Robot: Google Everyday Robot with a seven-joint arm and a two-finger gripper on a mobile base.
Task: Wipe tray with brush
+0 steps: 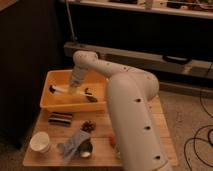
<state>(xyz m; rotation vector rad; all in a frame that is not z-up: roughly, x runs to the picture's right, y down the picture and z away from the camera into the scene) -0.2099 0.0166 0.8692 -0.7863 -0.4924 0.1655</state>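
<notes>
Gripper (73,88) is lowered into the yellow tray (70,105), over its middle. It is clamped. Brush (59,90) is seen held in the gripper, its pale handle reaching from the gripper towards the left wall and its dark end at the left. A second dark item (90,95) is noted in the tray, right of the gripper. The tray is set at the back left of the table (100,119). In front of it are recorded a dark block (60,118), a cup (40,141) and a grey cloth (73,143).
</notes>
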